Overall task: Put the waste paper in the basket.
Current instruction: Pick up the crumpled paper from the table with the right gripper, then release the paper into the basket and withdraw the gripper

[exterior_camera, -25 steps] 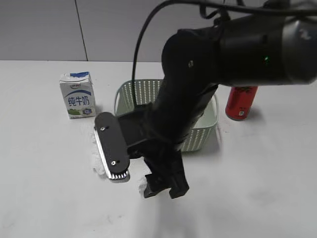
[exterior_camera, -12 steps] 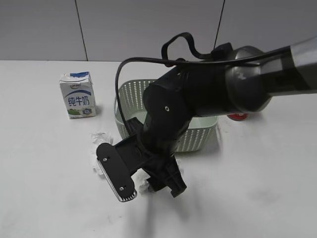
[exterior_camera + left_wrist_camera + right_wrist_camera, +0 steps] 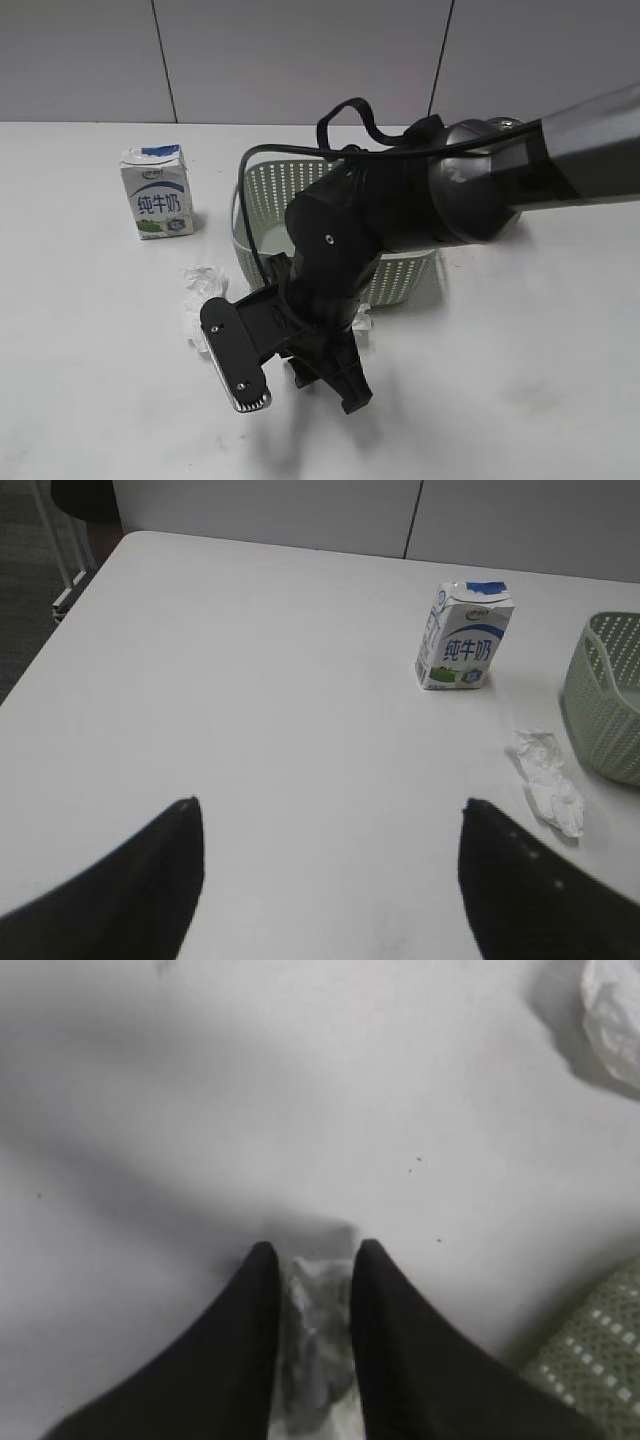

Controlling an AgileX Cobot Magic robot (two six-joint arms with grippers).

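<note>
Right tool [image 3: 308, 1260] closing on a paper wad [image 3: 312, 1360] above the surface [image 3: 200, 1110]; left tool [image 3: 330, 815] spread apart, holding nothing.

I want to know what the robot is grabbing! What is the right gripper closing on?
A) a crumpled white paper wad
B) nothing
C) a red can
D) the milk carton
A: in the right wrist view, the right gripper has its two dark fingers closing on a crumpled white tissue-paper wad, just above the white table.
</note>
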